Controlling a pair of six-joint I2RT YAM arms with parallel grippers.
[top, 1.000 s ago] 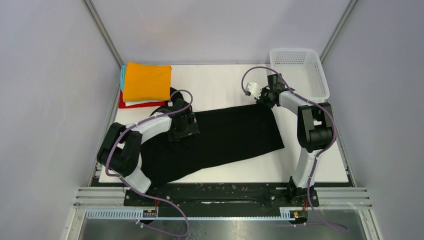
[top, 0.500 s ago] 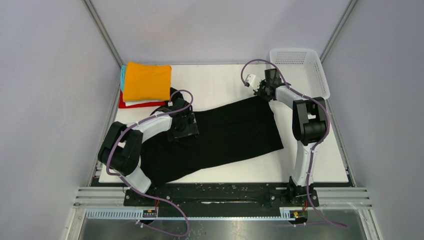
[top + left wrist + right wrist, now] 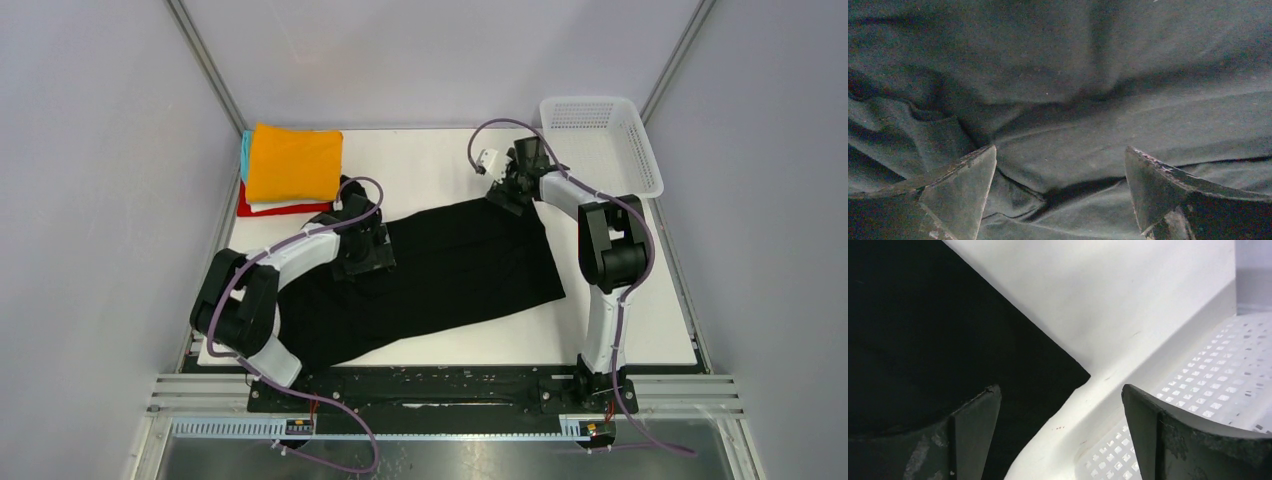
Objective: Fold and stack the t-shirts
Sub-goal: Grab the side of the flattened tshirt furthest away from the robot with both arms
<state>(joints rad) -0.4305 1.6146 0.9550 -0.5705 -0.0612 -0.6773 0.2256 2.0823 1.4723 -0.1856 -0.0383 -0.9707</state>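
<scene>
White table (image 3: 440, 160), grey walls, and the black t-shirt (image 3: 470, 265) lies spread across the middle. The left hand (image 3: 362, 258) hovers low over wrinkled cloth, wide open and empty. The right hand (image 3: 505, 190) is at the shirt's far corner, fingers wide apart, gripping nothing.

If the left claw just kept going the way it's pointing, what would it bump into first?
The black t-shirt: the left gripper points straight at it, jaws open, and cloth fills its view, apparently close.
</scene>
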